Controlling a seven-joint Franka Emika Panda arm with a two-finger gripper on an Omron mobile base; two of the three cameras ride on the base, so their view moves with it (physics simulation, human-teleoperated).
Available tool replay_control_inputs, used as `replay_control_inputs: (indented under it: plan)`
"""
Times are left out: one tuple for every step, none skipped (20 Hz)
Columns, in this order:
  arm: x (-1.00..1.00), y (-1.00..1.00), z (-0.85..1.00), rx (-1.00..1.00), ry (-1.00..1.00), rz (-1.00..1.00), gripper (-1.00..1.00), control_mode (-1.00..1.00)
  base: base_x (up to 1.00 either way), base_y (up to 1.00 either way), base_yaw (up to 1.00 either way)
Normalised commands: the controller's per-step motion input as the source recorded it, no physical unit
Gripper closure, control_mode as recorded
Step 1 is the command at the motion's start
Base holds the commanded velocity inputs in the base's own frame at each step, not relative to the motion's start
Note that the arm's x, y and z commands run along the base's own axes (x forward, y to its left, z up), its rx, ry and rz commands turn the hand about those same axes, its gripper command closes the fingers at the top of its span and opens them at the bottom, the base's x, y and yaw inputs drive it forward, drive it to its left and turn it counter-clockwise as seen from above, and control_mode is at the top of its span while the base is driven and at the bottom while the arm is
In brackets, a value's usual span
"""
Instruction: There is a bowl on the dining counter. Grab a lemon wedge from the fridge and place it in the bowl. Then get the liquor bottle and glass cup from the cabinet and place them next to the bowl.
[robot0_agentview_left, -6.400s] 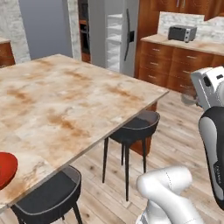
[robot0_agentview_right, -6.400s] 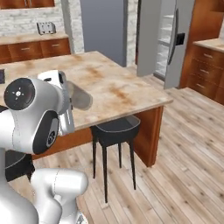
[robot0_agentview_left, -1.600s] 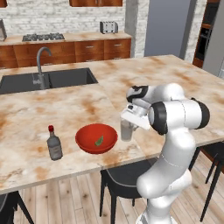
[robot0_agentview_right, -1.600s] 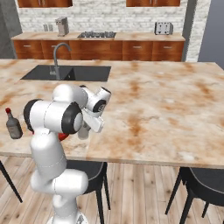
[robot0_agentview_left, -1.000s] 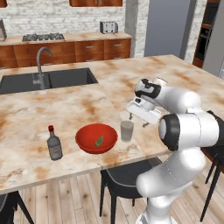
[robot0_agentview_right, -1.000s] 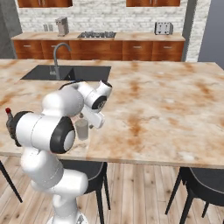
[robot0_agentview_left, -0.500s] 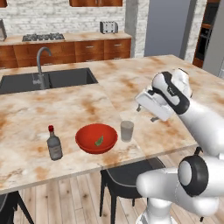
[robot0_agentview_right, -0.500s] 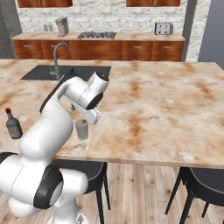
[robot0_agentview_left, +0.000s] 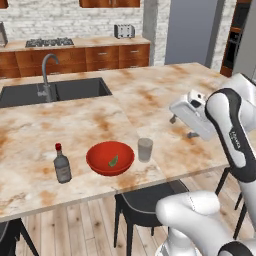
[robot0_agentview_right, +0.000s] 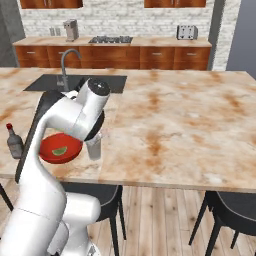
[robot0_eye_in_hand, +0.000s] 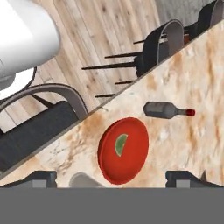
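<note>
The red bowl (robot0_agentview_left: 110, 158) sits near the front edge of the dining counter with a green lemon wedge (robot0_agentview_left: 113, 161) inside it. A small liquor bottle (robot0_agentview_left: 62, 164) stands upright to the bowl's left, and a glass cup (robot0_agentview_left: 145, 149) stands just to its right. My gripper (robot0_agentview_left: 182, 126) hovers open and empty above the counter, to the right of the cup and clear of it. Looking down from the hand, I see the bowl (robot0_eye_in_hand: 124, 150), the wedge (robot0_eye_in_hand: 120, 144), the bottle (robot0_eye_in_hand: 167, 110) and the cup's rim (robot0_eye_in_hand: 85, 180) between my spread fingertips (robot0_eye_in_hand: 41, 178).
A sink with a faucet (robot0_agentview_left: 46, 75) is set into the counter's far left. Dark stools (robot0_agentview_left: 145, 200) stand under the counter's front edge (robot0_agentview_left: 75, 197). The marble counter (robot0_agentview_right: 180, 120) stretches wide to the right of the cup. A toaster (robot0_agentview_left: 124, 31) sits on the back counter.
My gripper has let go of the glass cup, lifted and drawn back to the right. The cup stays standing beside the bowl; the bowl and bottle have not moved.
</note>
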Motion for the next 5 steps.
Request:
replay_control_inputs:
  plan:
    - [-1.0,0.06,0.71,0.0,-0.24,-0.05,-1.0,-1.0,0.0,0.0,0.0]
    - [-1.0,0.08,0.69,0.0,-0.24,-0.05,-1.0,-1.0,0.0,0.0,0.0]
    - [-1.0,0.1,0.62,0.0,-0.26,-0.05,-1.0,-1.0,0.0,0.0,0.0]
    - [-1.0,0.11,0.55,-0.01,-0.27,-0.05,-1.0,-1.0,0.0,0.0,0.0]
    - [-1.0,0.12,0.51,-0.02,-0.29,-0.06,-1.0,-1.0,0.0,0.0,0.0]
